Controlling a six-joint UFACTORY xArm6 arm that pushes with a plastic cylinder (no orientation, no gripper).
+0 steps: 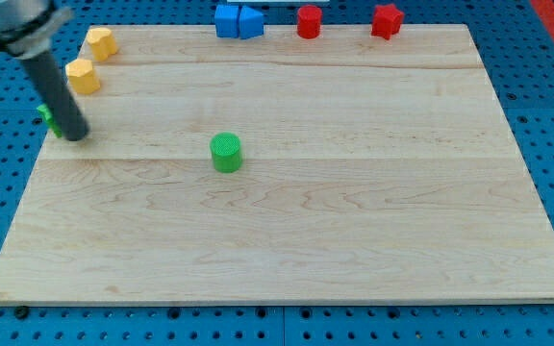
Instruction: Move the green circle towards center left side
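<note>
The green circle (226, 152) is a short green cylinder standing a little left of the board's middle. My tip (77, 135) is at the board's left edge, well to the left of the green circle and apart from it. A second green block (50, 117) lies right behind the rod at the left edge, mostly hidden, so its shape is unclear.
Two yellow blocks (83, 76) (100, 42) sit at the top left. Two blue blocks (227, 20) (250, 21) touch each other at the top edge. A red block (309, 21) and a red star-like block (387, 20) sit at the top right. The wooden board (354, 221) carries all.
</note>
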